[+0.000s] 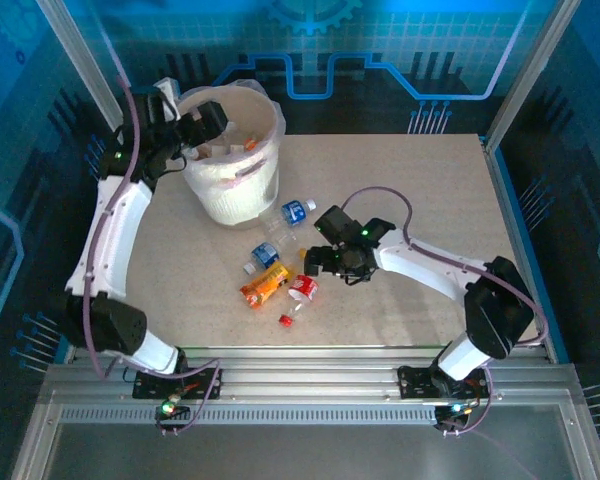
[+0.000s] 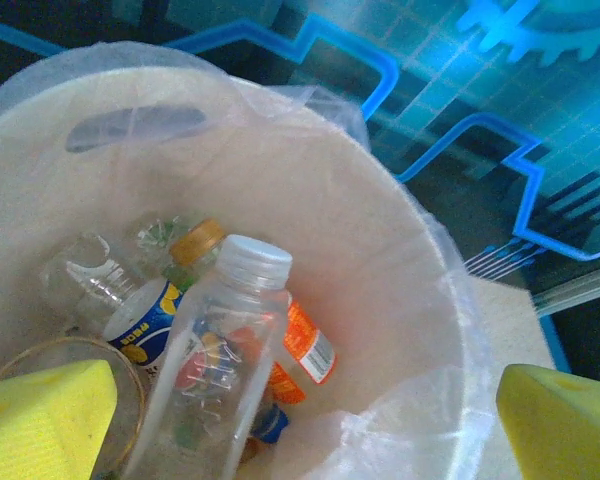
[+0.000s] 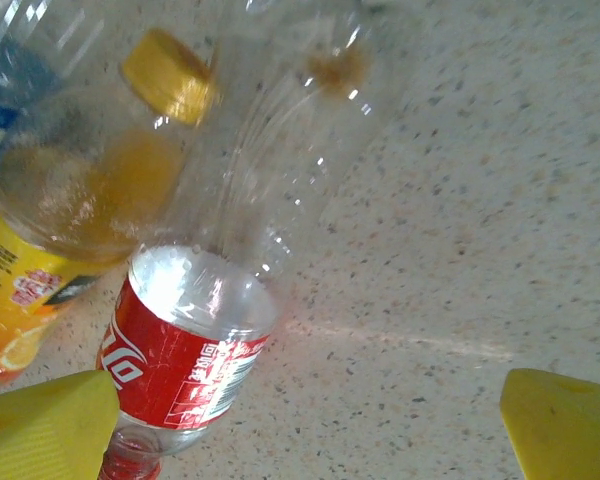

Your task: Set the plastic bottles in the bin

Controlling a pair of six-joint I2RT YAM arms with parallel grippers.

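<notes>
Left gripper [image 1: 208, 122] hangs over the bin [image 1: 235, 190], jaws spread, empty. White-capped bottle [image 2: 230, 340] lies inside among others. Right gripper [image 1: 322, 262] released, low above red-label bottle [image 3: 185, 365] on table [image 1: 410, 200]. Orange-label bottle [image 1: 265, 286] beside it, seemingly touching.

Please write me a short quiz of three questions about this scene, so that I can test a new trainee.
1. True or false: the left end effector hangs over the bin.
2. Which label has the bottle nearest the right end effector? A blue, B red, C white.
3. Fill in: beside that bottle lies a loose red ___.
Key: 1 true; 2 B; 3 cap.
</notes>
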